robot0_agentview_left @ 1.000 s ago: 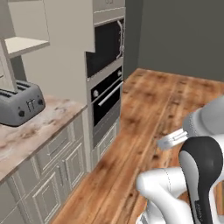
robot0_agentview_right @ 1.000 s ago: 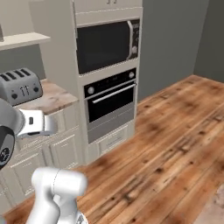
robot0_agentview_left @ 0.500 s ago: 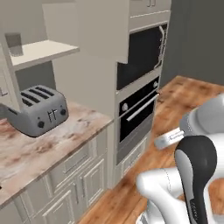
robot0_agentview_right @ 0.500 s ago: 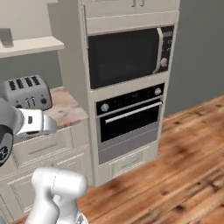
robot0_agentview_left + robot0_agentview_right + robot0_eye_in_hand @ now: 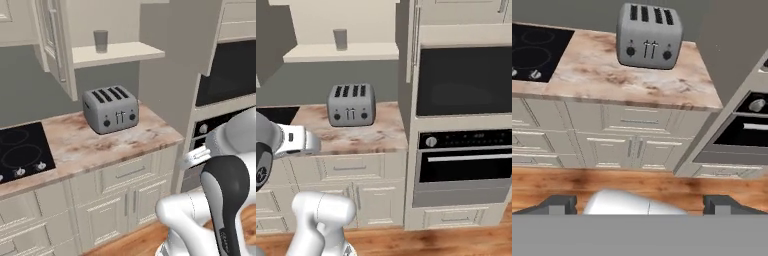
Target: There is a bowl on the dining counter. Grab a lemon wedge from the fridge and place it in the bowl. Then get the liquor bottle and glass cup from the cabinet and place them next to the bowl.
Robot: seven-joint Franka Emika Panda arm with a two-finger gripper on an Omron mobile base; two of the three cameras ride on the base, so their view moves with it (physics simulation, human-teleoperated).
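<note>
A glass cup (image 5: 100, 40) stands upright on the cream shelf (image 5: 117, 52) of the cabinet (image 5: 52, 42), high on the far wall. The cup is a plain grey, see-through tumbler with straight sides, a little wider at its rim, and no handle. It sits toward the back of the shelf, roughly midway along it, with bare shelf on either side. The cabinet's panelled cream door (image 5: 55, 45) hangs open to the left of the cup. In the right base view the same cup (image 5: 340, 39) stands alone on the shelf (image 5: 341, 51).

both base views (flanking) share toaster (image 5: 111, 109)
</note>
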